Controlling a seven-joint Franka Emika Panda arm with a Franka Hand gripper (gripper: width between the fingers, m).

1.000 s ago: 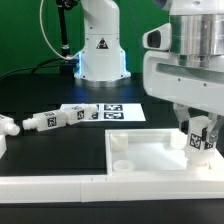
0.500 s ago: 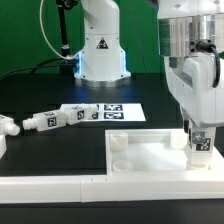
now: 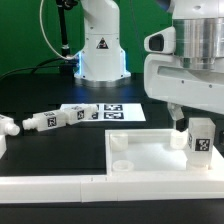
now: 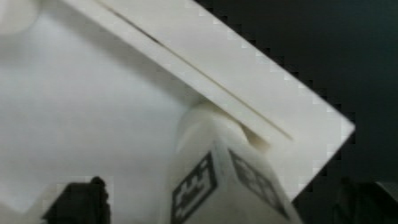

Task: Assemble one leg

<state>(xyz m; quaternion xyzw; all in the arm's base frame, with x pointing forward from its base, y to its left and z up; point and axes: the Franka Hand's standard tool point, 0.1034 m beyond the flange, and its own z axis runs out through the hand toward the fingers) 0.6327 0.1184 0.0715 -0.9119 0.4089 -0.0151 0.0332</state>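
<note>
leg stands upright on a corner of the white panel, by the counter's near edge, at the exterior view's right. end effector sits just above it, spread wide, apparently gripping nothing. leg looks placed; seating unconfirmed. spare legs lie loose mid-counter.

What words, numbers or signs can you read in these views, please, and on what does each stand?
No words or numbers are readable in either view.
Triangular warning sign on the white robot base: its symbol is too small to read.
Marker tags, black-and-white patterns only, no letters: on the standing leg, the loose legs and the marker board.
</note>
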